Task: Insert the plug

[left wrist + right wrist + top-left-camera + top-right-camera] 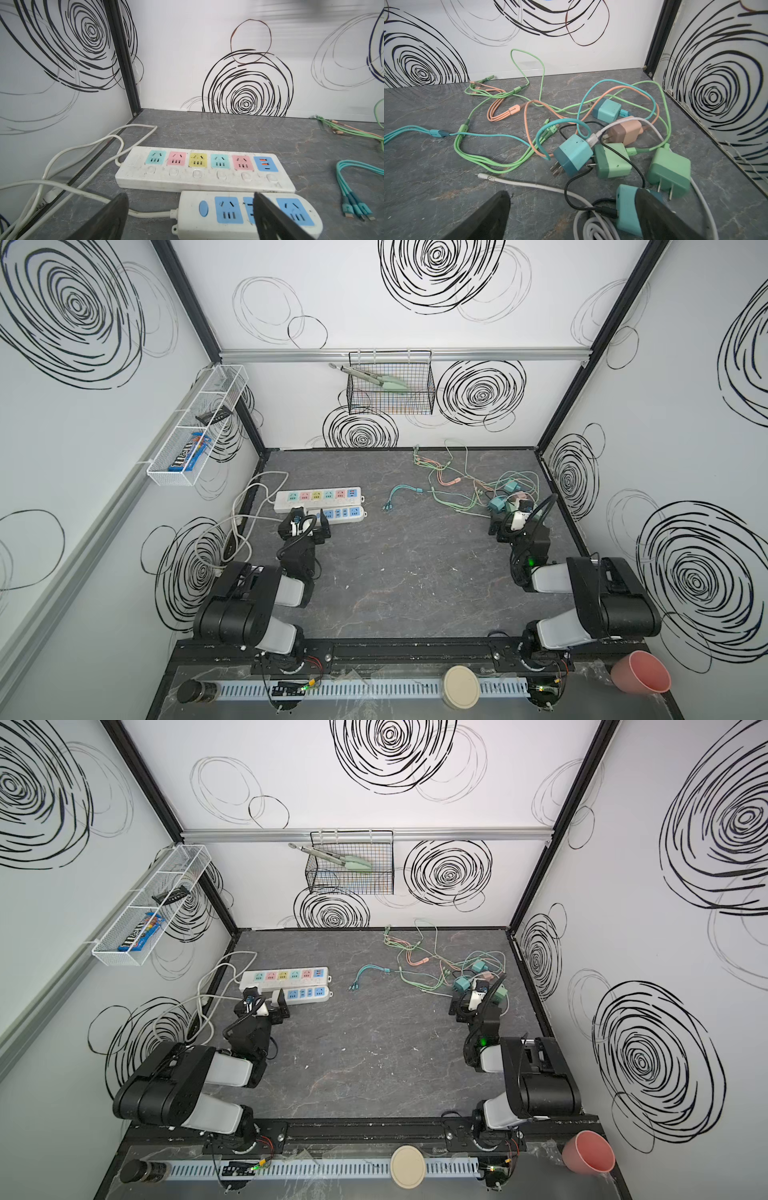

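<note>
The right pincer [573, 193] is released above the worktop [436, 176]. A teal plug [627, 207] lies between its fingers, close against one and partly hidden by it. The left pincer [190, 195], also released, hangs over the blue strip [228, 209].

The bench [395, 572] looks like dark grey veined stone, smooth with a dull sheen. The long strip [207, 182] and short strip [191, 224] are glossy white plastic, scuffed and grimy, with matt pastel socket faces. The chargers [669, 168] are matt two-tone plastic with bright metal prongs [670, 193]; their cables [513, 110] look smooth and rubbery. In a top view, the basket [365, 398] at upper centre is black coated wire, the tray [170, 479] at left is white wire mesh, the rail [291, 355] is brushed aluminium, and the cup [640, 672] at lower right is matt pink plastic.
</note>
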